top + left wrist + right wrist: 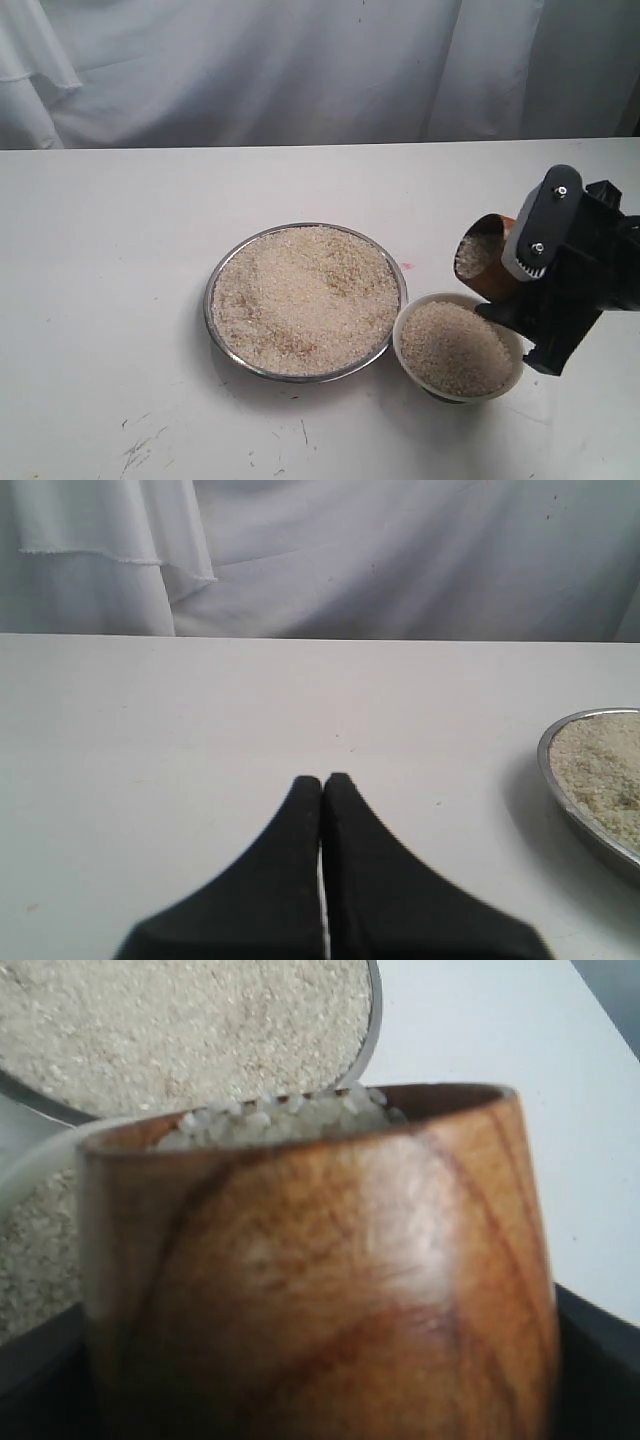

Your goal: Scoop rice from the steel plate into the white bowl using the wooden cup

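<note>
Gripping the wooden cup (494, 283), jaws wide, right gripper (512, 272) tips it with the white bowl (415, 312) just below; left gripper (322, 781) is pinched shut.

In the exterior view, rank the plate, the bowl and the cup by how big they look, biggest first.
1. plate, widest by far.
2. bowl, clearly narrower.
3. cup, narrowest. It is lifted and partly hidden, so its full size is unsure.
</note>
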Robot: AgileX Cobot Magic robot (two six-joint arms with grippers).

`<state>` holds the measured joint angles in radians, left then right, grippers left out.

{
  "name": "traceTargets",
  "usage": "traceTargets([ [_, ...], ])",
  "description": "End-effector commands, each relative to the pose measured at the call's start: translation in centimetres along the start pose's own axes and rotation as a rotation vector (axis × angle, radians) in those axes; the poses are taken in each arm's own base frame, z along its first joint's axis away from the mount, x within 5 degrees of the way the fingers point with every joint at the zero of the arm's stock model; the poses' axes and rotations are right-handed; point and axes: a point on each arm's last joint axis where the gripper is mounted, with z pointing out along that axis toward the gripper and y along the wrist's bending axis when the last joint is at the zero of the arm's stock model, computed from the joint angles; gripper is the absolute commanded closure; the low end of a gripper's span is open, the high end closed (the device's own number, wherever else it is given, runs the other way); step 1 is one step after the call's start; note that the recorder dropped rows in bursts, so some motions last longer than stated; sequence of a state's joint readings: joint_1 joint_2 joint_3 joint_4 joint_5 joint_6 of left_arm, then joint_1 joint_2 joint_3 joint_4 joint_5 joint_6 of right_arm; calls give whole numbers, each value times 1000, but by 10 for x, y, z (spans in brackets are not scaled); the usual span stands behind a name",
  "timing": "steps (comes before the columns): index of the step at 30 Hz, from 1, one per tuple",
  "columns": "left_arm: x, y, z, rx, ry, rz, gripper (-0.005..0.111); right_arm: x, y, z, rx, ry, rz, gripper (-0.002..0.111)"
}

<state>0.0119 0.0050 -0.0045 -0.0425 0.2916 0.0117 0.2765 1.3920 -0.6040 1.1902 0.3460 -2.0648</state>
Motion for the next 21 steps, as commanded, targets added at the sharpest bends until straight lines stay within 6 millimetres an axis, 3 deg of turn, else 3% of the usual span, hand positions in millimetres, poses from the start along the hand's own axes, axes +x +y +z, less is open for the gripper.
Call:
traceTargets([
  [1,1,0,0,2,-7,-4,107,9,0,-4,55,40,12,108],
  [9,1,0,0,2,-7,-4,107,13,-5,-4,119,114,-144,108],
  [21,1,0,0,2,-7,-4,107,4,4,-1,83,88,-173,108],
])
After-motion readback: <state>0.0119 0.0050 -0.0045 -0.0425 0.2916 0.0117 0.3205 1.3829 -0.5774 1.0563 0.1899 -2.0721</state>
